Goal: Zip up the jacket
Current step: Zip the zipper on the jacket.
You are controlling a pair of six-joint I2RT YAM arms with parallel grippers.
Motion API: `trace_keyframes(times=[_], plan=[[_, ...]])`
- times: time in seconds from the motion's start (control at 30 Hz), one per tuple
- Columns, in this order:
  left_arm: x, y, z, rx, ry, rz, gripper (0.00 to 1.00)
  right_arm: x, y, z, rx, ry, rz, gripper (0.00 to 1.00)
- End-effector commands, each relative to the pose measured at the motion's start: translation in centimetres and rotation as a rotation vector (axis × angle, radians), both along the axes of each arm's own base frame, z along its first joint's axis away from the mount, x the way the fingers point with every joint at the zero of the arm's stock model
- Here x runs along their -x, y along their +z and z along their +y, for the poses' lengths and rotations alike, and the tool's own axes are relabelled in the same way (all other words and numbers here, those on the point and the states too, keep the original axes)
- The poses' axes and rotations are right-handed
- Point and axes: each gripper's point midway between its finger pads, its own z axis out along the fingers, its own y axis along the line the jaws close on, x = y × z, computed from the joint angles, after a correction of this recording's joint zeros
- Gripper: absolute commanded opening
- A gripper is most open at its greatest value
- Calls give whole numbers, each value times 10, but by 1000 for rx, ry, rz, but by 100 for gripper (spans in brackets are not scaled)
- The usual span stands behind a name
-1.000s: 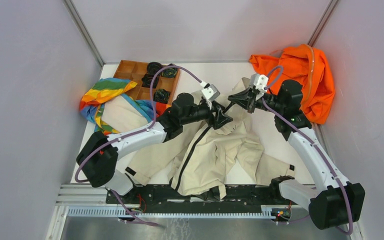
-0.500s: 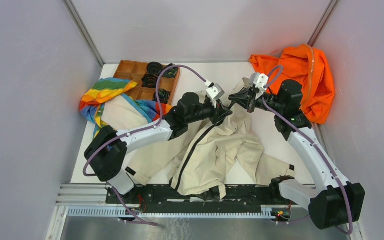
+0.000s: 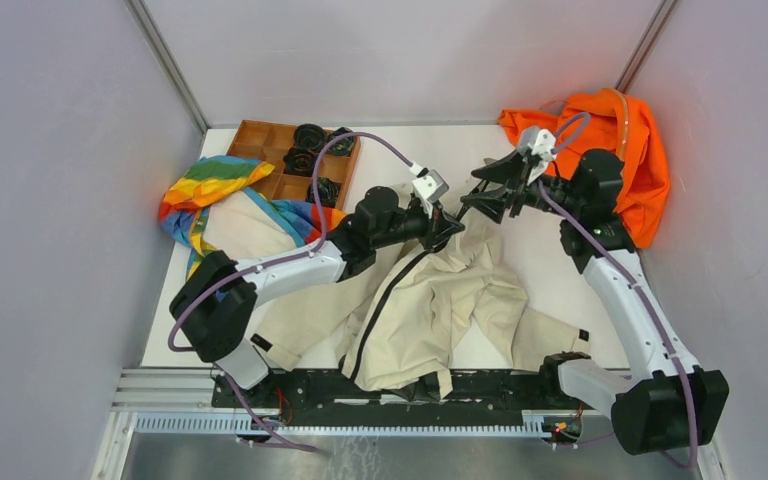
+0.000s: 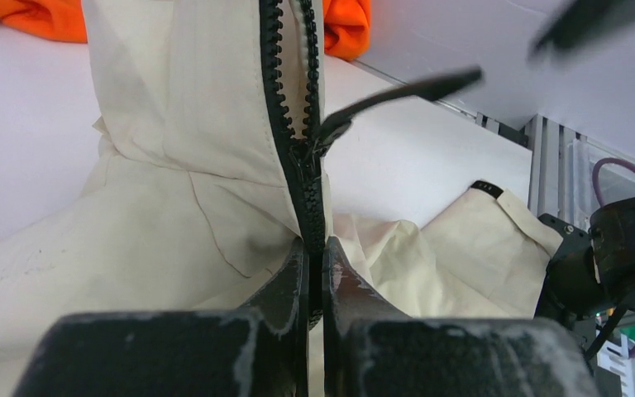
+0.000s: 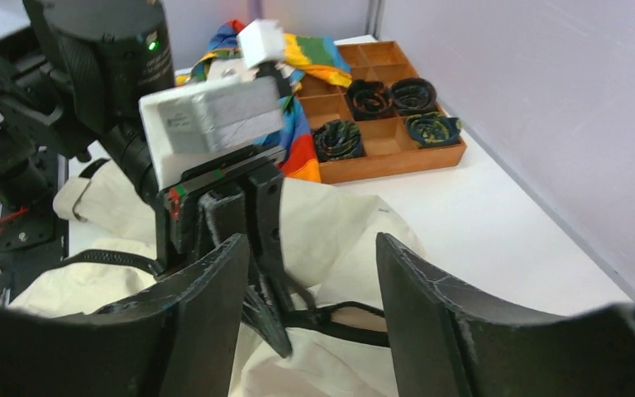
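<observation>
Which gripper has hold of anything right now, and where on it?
The left gripper is shut on the zipper of the jacket, on the joined teeth next to the slider. The right gripper is open, holding nothing.

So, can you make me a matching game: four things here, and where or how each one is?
1 left end effector
2 right end effector
3 orange garment
4 wooden tray

A far right corner
B open, holding nothing
C far left, beside rainbow cloth
D shut on zipper of jacket

Pairs: 1-D, 2-B, 3-A, 4-C
</observation>
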Motion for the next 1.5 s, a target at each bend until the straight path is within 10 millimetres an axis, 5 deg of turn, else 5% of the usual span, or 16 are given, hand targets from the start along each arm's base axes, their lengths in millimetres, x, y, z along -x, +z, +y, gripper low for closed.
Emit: trace_keyframes(times=[0.0,0.13,0.27,0.57,1.07,1.3,1.47], plan=[[6,33,7,57,-23,-130,2,5,45,-13,-102,-1,31,67],[8,31,10,44,-27,-156,2,-4,44,-32,-120,-88,113,74],[11,33,11,43,-39,-171,2,-12,15,-52,-150,-177,265,76],[15,38,9,55,-64,-173,2,-20,-10,-56,-182,-217,424,74],[19,40,3,70,-95,-154,2,-14,-33,-29,-192,-129,597,65],[19,37,2,63,-99,-143,2,-12,-29,-16,-193,-81,611,39],[18,34,2,48,-97,-136,2,-9,-26,-9,-196,-59,627,37]])
